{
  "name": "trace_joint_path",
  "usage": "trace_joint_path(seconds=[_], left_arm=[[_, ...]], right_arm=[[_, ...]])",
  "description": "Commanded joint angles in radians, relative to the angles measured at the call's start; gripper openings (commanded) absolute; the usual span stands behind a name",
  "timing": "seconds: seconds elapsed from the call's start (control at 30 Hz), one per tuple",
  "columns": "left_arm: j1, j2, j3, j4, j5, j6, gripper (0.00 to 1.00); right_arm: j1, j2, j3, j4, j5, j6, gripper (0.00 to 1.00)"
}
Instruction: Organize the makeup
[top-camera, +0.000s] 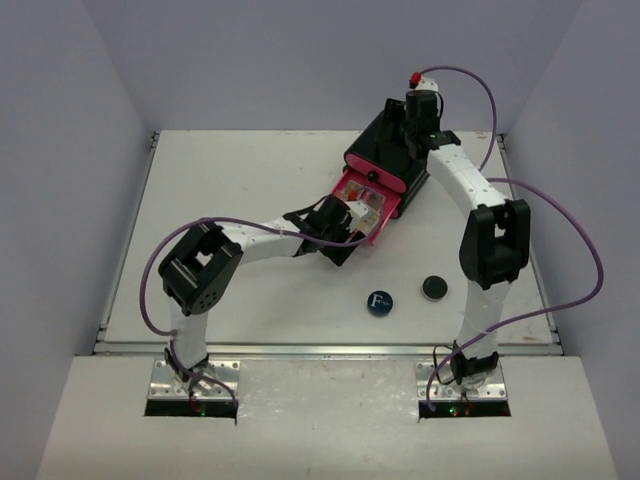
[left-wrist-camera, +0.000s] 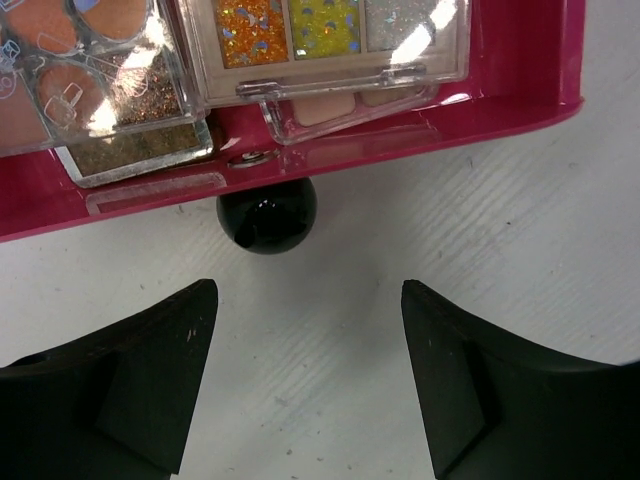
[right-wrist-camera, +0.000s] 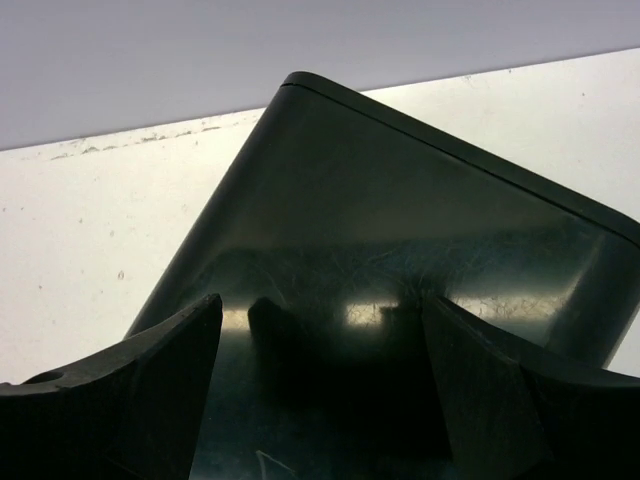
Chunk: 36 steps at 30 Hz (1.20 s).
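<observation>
- table (top-camera: 250, 180): we find it carrying the box near its far side and two loose compacts near its front edge, between the two arms.
- black box (right-wrist-camera: 400, 250): it sits skewed to the table edges. the right pincer (right-wrist-camera: 320, 330) hangs over its top with jaws apart, gripping nothing that we can see.
- pink drawer (left-wrist-camera: 480, 110): it stands open toward the left arm, its front wall running across the left wrist view.
- palettes (left-wrist-camera: 330, 30): they lie flat inside the drawer, partly overlapping, long sides along the drawer front.
- left pincer (left-wrist-camera: 305, 310): jaws apart and empty, just outside the drawer front, over bare table.
- blue compact (top-camera: 380, 302): it lies on the table behind the left pincer, toward the arm bases. we judge the left arm the nearer.
- black compact (top-camera: 433, 288): it lies just beside the blue one, on the right arm's side.
- knob (left-wrist-camera: 266, 212): it sits straight ahead of the left pincer, slightly left of the gap's centre. in our judgement, fetching a compact requires pulling back and turning away from the drawer.
</observation>
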Motion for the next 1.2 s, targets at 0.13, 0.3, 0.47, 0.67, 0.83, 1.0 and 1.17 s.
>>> trace_joint_path(seconds=[0.13, 0.3, 0.47, 0.67, 0.83, 1.0, 1.17], left_arm=[[-0.002, 0.015, 0.063, 0.137, -0.070, -0.021, 0.68], [-0.001, 0.047, 0.102, 0.139, -0.078, -0.031, 0.61], [0.007, 0.070, 0.122, 0.136, -0.073, -0.041, 0.54], [0.027, 0.084, 0.140, 0.098, -0.043, -0.072, 0.50], [0.029, 0.077, 0.150, 0.098, -0.018, -0.085, 0.22], [0.030, 0.063, 0.179, 0.093, 0.009, -0.091, 0.01], [0.029, 0.078, 0.233, 0.069, -0.002, -0.086, 0.00]], right_arm=[[-0.002, -0.026, -0.044, 0.136, -0.024, -0.036, 0.79], [-0.003, -0.038, -0.090, 0.163, -0.016, -0.058, 0.79], [-0.002, -0.051, -0.107, 0.169, -0.015, -0.061, 0.79], [-0.003, -0.061, -0.117, 0.175, -0.014, -0.061, 0.79], [-0.003, -0.060, -0.130, 0.182, -0.013, -0.063, 0.80], [-0.002, -0.044, -0.127, 0.165, -0.031, -0.069, 0.79], [-0.003, -0.037, -0.136, 0.160, -0.045, -0.077, 0.79]])
